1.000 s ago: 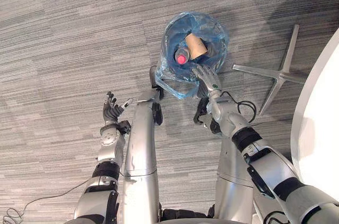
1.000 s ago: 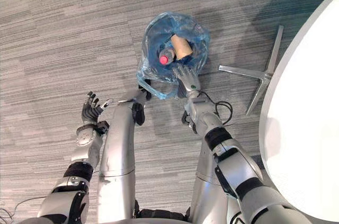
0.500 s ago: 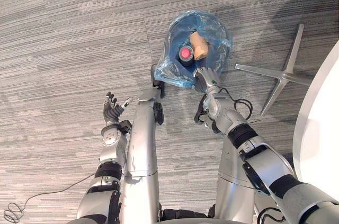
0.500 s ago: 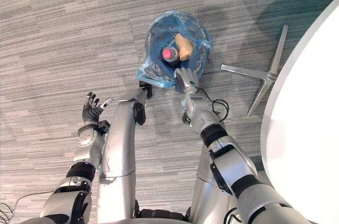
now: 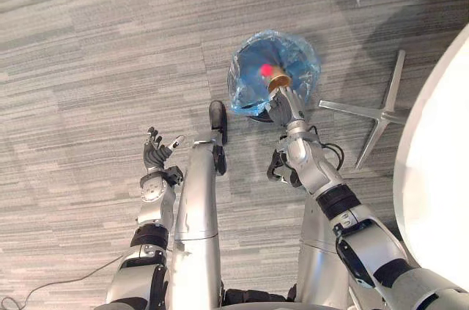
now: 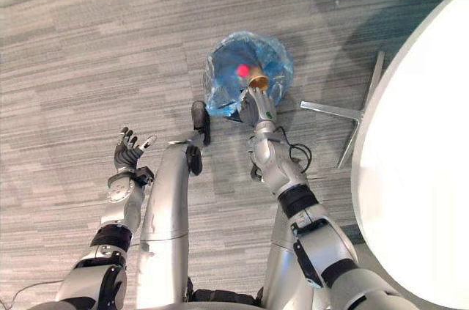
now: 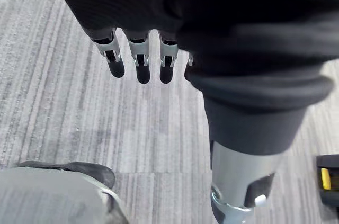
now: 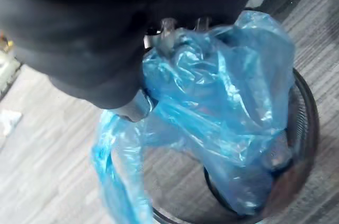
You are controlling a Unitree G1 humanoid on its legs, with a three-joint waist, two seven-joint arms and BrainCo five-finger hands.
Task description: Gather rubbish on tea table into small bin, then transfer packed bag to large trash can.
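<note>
The silver-grey arms (image 5: 314, 169) carry black bands, dark ribbed wrist covers (image 7: 159, 1) and silver, dark-tipped fingers (image 7: 142, 69).

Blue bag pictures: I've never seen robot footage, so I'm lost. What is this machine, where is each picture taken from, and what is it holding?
This is a two-legged humanoid robot with two silver arms that end in fingered hands. The two wide pictures come from a pair of cameras in its head, looking down at the grey carpet floor; they show one scene from slightly different spots. The two close pictures come from cameras on its wrists, looking along each hand.

The right hand is closed on the bunched top of a blue bag. The right wrist view shows the bag's lower end inside a black mesh bin.

The left hand is open and holds nothing, out to the robot's left.

A white table and a metal chair base are on the robot's right.
</note>
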